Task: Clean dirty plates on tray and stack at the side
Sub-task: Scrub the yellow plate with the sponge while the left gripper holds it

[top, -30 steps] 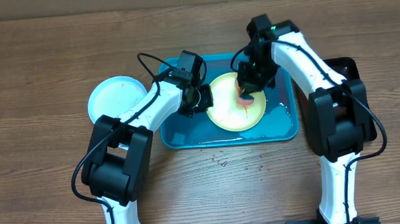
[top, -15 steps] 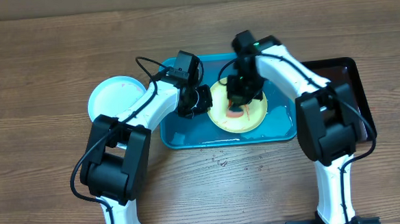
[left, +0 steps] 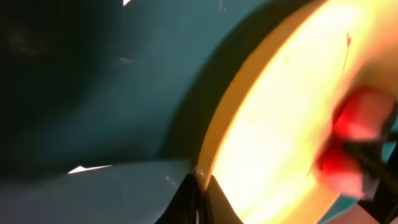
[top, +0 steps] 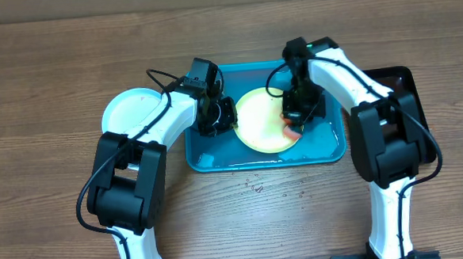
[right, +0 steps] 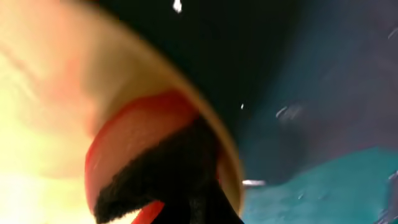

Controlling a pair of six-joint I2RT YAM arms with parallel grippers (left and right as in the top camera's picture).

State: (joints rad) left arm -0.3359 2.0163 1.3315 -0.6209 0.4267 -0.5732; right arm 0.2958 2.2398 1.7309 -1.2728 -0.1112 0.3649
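Observation:
A pale yellow-green plate [top: 259, 120] lies in the wet turquoise tray [top: 217, 150]. My left gripper [top: 229, 118] is shut on the plate's left rim; in the left wrist view the dark fingertips [left: 211, 190] pinch the rim of the plate [left: 280, 118] over the tray [left: 124, 93]. My right gripper [top: 296, 114] is shut on a red sponge [top: 292, 129] pressed against the plate's right edge. The right wrist view shows the sponge [right: 137, 137], its black scrub side toward the camera, on the plate [right: 43, 93]. A light blue plate [top: 131, 112] sits on the table left of the tray.
A narrow black tray [top: 404, 81] lies to the right of the turquoise one, behind my right arm. Water pools in the tray's front right corner [top: 327, 136], and drops dot the wooden table [top: 258, 185] in front.
The right gripper has swept the sponge across the plate, left and then back to its right edge. A thin red streak remains on the plate. The left arm and the plate have shifted slightly left.

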